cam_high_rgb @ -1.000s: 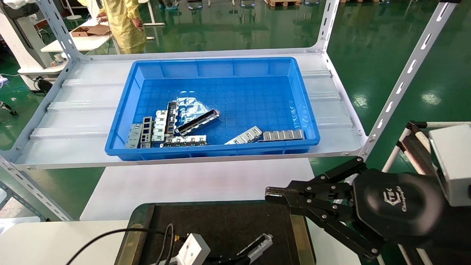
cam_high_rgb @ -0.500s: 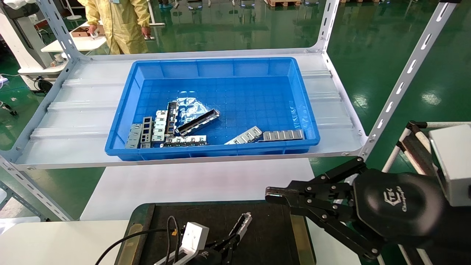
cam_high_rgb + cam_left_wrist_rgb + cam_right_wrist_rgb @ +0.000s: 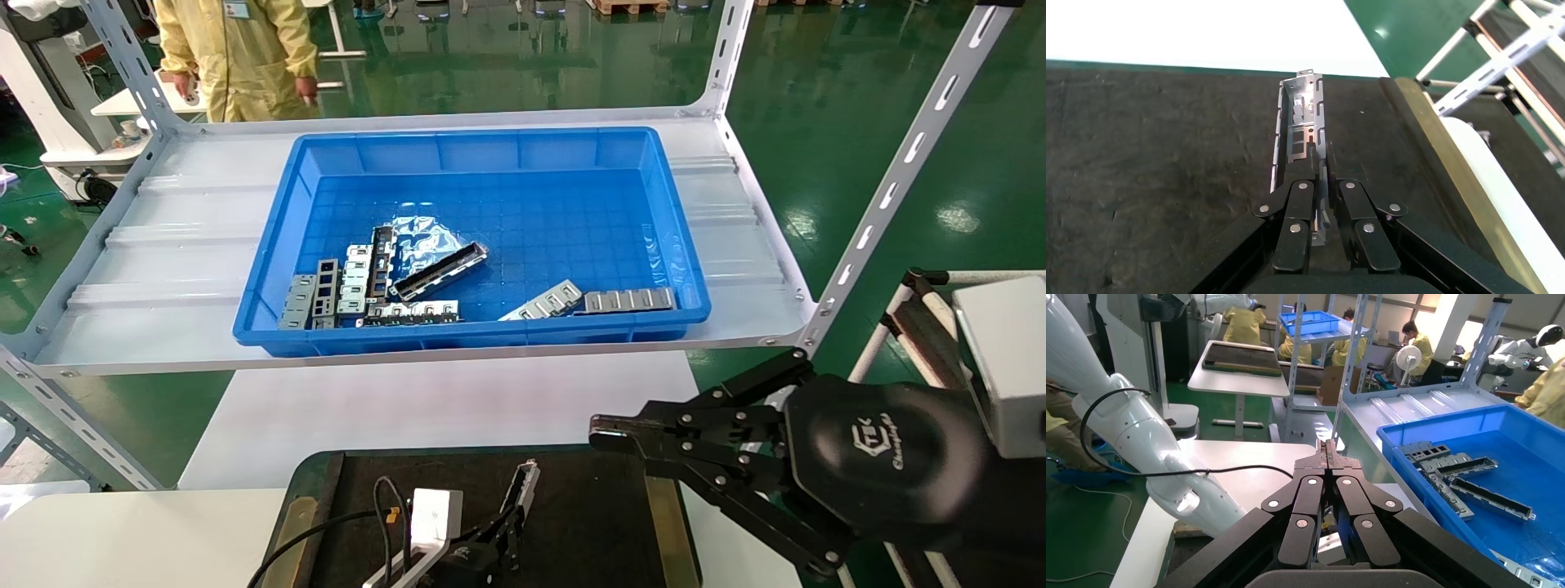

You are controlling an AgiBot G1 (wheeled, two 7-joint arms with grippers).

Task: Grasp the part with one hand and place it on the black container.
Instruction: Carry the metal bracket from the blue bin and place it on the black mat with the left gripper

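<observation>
The part (image 3: 521,483), a narrow silver-grey channel bar with rectangular openings, is held at its near end by my left gripper (image 3: 502,527), which is shut on it. In the left wrist view the part (image 3: 1300,119) points straight away from the left gripper (image 3: 1319,153), low over the matte floor of the black container (image 3: 1156,159); I cannot tell if it touches. The black container (image 3: 588,506) lies at the bottom centre of the head view. My right gripper (image 3: 601,433) hovers shut and empty by the container's right edge, also seen as the right gripper (image 3: 1327,447).
A blue bin (image 3: 490,147) on the white shelf (image 3: 163,269) behind the container holds another channel bar (image 3: 439,270) and several flat metal plates. Slotted shelf posts (image 3: 899,171) rise at the right. A person in yellow (image 3: 237,49) stands beyond the shelf.
My left gripper has carried the part leftward and farther over the container, turning it from slanted right to pointing nearly straight away. The person has stepped left. The right arm has not moved.
</observation>
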